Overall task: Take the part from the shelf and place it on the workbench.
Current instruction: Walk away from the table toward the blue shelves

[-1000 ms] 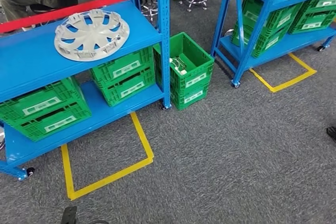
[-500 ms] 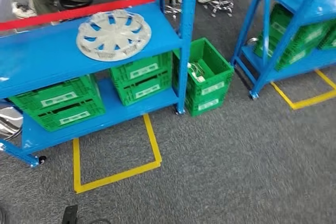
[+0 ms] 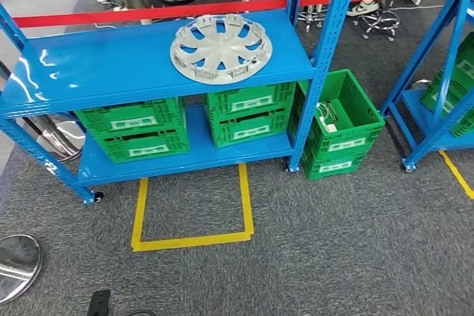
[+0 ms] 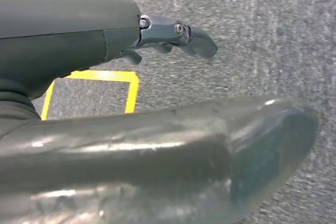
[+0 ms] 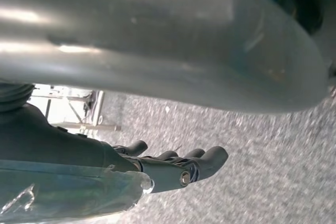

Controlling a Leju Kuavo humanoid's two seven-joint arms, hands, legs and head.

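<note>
Left hand [image 4: 170, 35] hangs over the grey carpet, fingers straight and spread, holding nothing. Right hand [image 5: 178, 166] likewise: fingers extended, nothing held, carpet beneath.

We note the hubcap [image 3: 221, 48] lying flat on the top board of the blue shelf [image 3: 84, 72], toward its right end, near the right post. Green crates [image 3: 134, 131] sit on the lower board beneath the hubcap; two more crates stand stacked on the floor just right of the shelf. A yellow floor marking [image 3: 192, 238] lies in front of the shelf. People sit behind the shelf, beyond a red bar.

No table is in the head view.

Risks, our judgement: the hubcap is wide, thin and ribbed, so a one-sided hold could tip it; the right post is close enough to snag an arm on approach.
</note>
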